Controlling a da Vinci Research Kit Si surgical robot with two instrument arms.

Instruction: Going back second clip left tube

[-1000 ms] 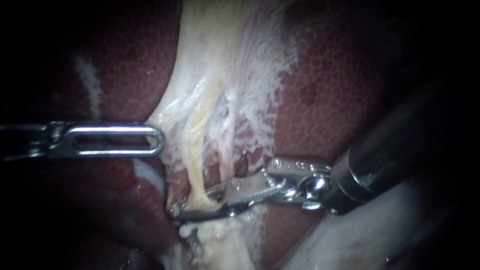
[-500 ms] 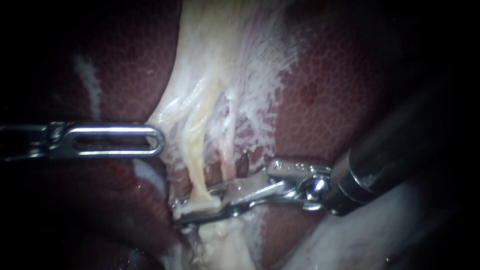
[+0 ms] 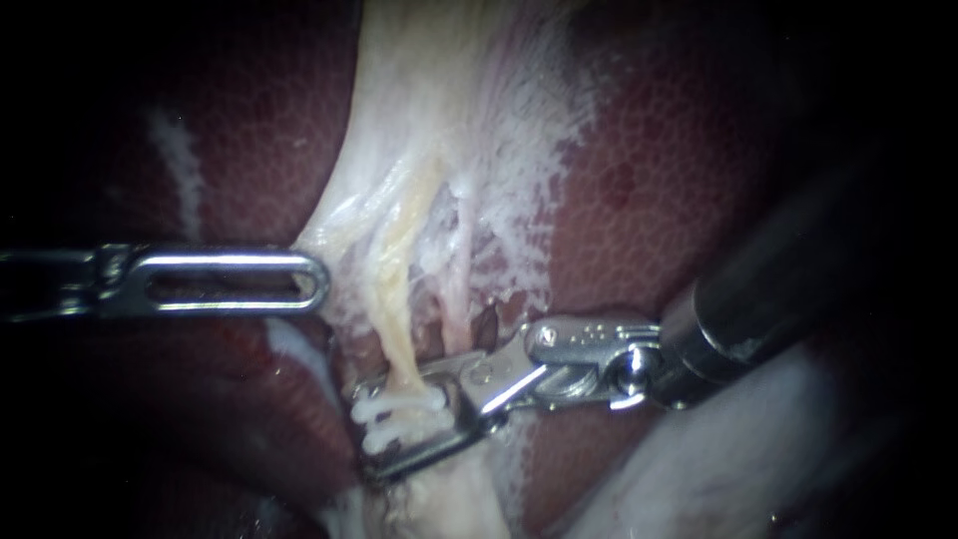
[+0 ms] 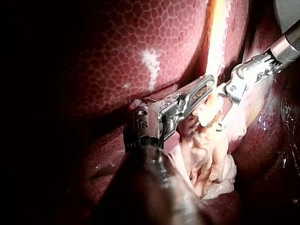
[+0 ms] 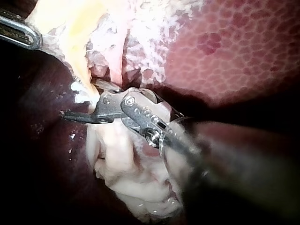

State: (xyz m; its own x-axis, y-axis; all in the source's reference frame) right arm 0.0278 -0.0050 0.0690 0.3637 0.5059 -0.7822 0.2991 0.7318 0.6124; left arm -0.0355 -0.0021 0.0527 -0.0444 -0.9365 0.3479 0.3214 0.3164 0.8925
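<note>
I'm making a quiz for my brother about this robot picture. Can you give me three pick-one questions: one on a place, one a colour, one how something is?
1. Where do the jaws of the right instrument sit? A around the yellowish tube B far from it C out of sight
2. What colour is the liver? A green B blue C dark red
3. Those jaws are: A open B shut, empty C hidden
Answers: A, one jaw lies each side of the tube; C, it shows dark red; A, a gap shows between them.

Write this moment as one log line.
right instrument: jaws open | clip: on tube, between them | left instrument: tip at pale tissue
</note>
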